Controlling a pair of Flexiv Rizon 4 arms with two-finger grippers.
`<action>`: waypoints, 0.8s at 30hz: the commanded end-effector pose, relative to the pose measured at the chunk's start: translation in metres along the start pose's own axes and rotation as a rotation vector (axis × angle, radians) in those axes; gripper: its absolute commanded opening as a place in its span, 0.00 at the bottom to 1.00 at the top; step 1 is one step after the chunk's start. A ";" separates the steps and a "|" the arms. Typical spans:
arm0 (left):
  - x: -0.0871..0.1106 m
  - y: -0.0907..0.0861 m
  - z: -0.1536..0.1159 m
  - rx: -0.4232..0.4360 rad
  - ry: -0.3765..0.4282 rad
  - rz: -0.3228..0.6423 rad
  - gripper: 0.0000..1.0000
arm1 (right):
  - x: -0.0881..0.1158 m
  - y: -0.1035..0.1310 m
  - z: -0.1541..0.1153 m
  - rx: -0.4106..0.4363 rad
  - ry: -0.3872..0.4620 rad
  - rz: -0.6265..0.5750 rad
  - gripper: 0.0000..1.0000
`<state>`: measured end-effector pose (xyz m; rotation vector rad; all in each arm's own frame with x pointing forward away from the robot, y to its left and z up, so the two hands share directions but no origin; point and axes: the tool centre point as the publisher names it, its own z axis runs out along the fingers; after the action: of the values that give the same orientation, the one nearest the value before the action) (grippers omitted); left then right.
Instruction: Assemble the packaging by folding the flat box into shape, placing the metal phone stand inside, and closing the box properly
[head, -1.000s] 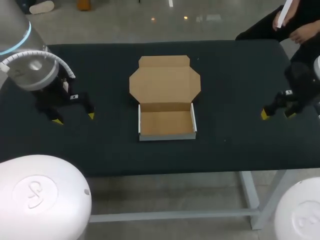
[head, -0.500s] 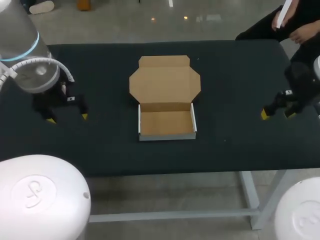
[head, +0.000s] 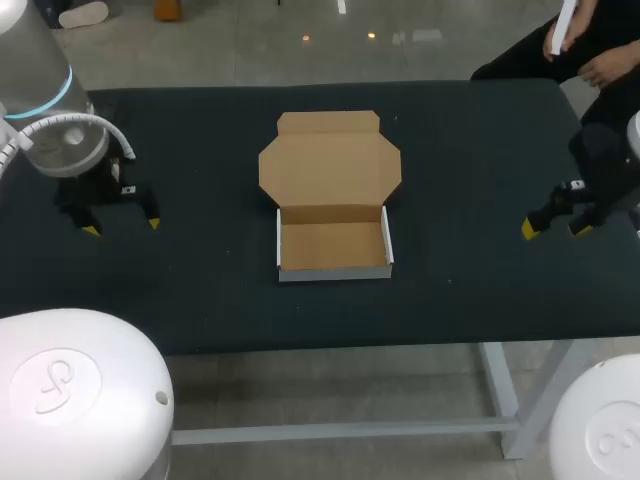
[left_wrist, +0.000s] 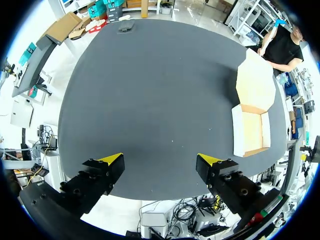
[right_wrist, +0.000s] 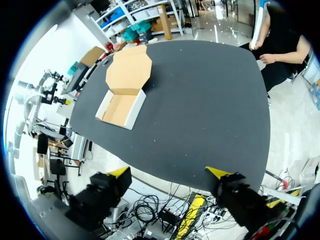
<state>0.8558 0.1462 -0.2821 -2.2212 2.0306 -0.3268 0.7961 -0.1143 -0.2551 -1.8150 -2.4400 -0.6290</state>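
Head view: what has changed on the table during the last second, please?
The left gripper drew back toward its own side of the table, away from the box, open and empty. Nothing was taken hold of or let go. The right gripper and the box, its lid lying open, stayed as they were.

Table (head: 200, 300): rectangular, the top covered edge to edge in dark, matte, near-black material. The wrist views show a few pale specks on the surface. Below the front edge is a pale grey metal leg (head: 497, 395) at the right, a slanted brace beside it, and a horizontal crossbar (head: 340, 431) joining them.
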 end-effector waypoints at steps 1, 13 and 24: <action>-0.011 -0.025 0.020 -0.027 0.007 0.000 1.00 | 0.000 0.000 -0.002 0.004 0.002 0.000 1.00; -0.046 -0.068 0.056 -0.037 -0.004 0.029 1.00 | 0.000 0.000 -0.002 0.004 0.002 0.000 1.00; -0.077 -0.104 0.074 -0.044 -0.013 0.044 1.00 | 0.000 0.000 -0.002 0.004 0.002 0.000 1.00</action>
<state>0.9561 0.2231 -0.3324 -2.1740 2.0718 -0.2939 0.7959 -0.1143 -0.2549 -1.8156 -2.4400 -0.6290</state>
